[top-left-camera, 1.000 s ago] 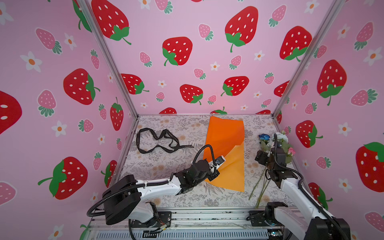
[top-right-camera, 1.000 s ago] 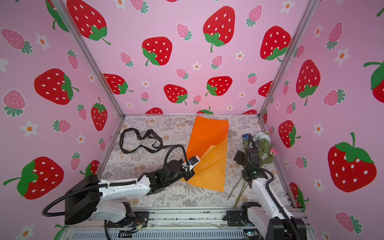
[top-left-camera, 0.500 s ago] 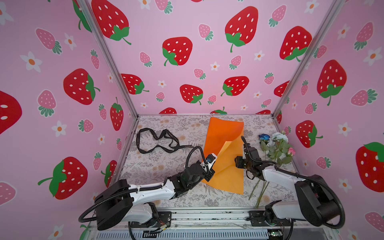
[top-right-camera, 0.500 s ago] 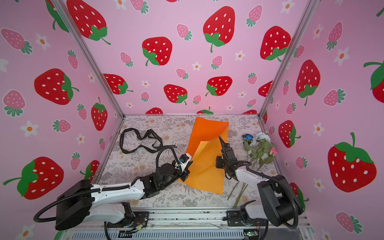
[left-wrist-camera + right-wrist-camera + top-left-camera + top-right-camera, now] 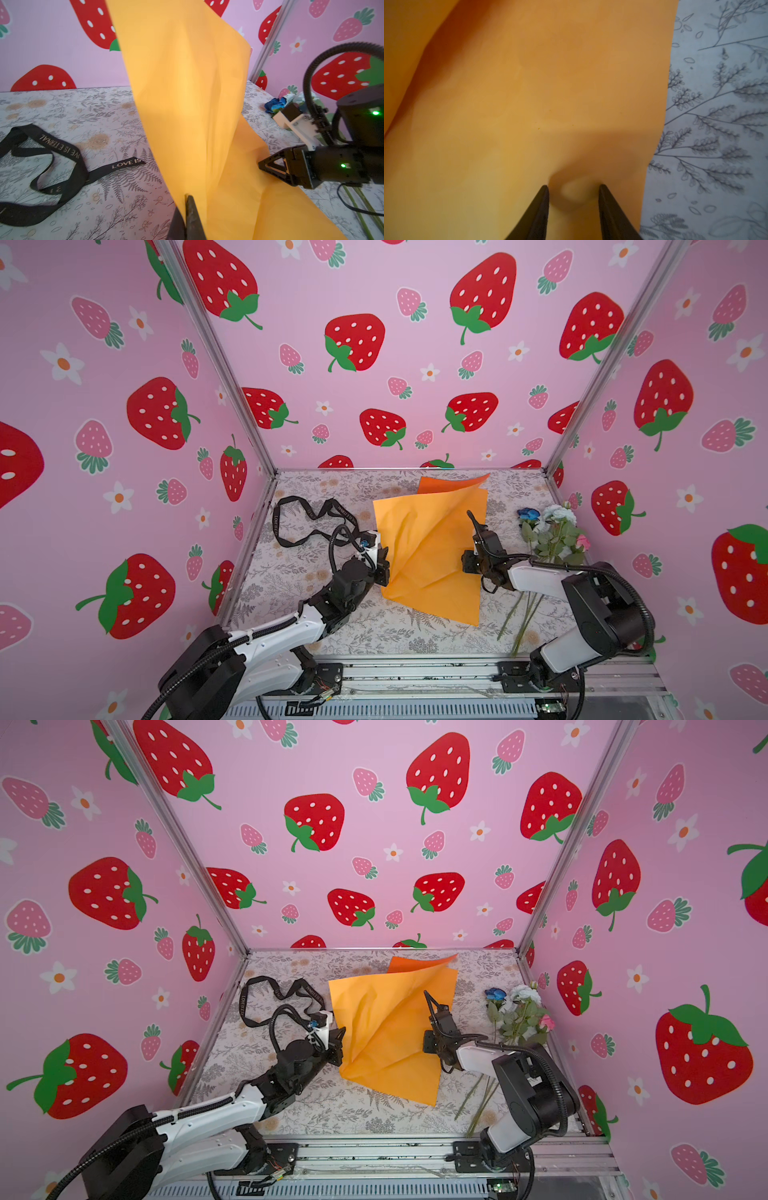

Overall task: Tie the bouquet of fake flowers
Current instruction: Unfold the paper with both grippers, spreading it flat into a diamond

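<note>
The bouquet of fake flowers (image 5: 552, 531) (image 5: 519, 1015) lies at the right of the table with blue, white and pink blooms, its stems pointing toward the front edge; no gripper touches it. An orange paper sheet (image 5: 428, 547) (image 5: 386, 1027) fills the middle. My left gripper (image 5: 384, 568) (image 5: 186, 199) is shut on the paper's left edge and holds that side lifted. My right gripper (image 5: 466, 562) (image 5: 573, 187) presses down on the paper's right part, jaws apart, with a pucker of paper between the fingertips.
A long black ribbon (image 5: 307, 526) (image 5: 52, 166) with pale lettering lies looped at the back left of the floral table. Pink strawberry walls close in the left, back and right. A metal rail (image 5: 415, 672) runs along the front.
My right gripper left the bouquet, swung left onto the orange paper, and its jaws narrowed. The left gripper drew the paper's edge leftward, spreading the sheet.
</note>
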Motion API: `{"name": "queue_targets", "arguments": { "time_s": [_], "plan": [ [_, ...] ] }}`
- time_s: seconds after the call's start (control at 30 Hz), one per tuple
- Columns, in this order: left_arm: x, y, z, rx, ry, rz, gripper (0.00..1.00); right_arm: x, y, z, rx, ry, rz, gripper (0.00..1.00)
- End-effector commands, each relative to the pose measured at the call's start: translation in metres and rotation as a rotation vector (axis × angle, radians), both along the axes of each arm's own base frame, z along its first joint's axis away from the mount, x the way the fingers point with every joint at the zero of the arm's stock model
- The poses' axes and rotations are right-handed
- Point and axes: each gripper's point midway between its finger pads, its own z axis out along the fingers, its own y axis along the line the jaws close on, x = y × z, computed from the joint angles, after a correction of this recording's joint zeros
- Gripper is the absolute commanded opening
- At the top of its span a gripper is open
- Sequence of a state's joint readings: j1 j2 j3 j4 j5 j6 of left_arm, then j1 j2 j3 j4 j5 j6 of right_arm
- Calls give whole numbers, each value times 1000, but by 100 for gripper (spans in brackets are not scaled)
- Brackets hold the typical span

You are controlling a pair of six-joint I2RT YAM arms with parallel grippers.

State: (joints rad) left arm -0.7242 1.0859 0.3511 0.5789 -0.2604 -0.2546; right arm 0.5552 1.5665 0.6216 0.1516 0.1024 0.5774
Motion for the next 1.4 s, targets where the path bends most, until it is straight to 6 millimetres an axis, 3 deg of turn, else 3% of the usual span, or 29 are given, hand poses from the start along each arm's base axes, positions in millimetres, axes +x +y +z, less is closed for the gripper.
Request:
{"name": "queue_targets", "arguments": {
  "time_s": [0.0,0.27,0.43,0.6,1.0,1.17,1.37],
  "plan": [
    [2,17,3,-74,11,53,0,-31,-12,-32,-94,146,-20,40],
    [15,66,1,-101,15,205,0,-70,-6,-41,-126,229,-33,39],
    [32,81,-10,-118,42,263,0,-91,2,-46,-95,256,-71,34],
    [52,95,-18,-162,61,322,0,-108,-10,-47,-120,260,-146,31],
    [98,109,-31,-231,138,409,0,-129,-42,-28,-122,240,-252,33],
    [110,117,-46,-207,231,476,0,-133,-45,-20,-116,240,-249,33],
    [114,113,-65,-179,328,476,0,-130,-37,-5,-84,227,-221,32]
  ]
}}
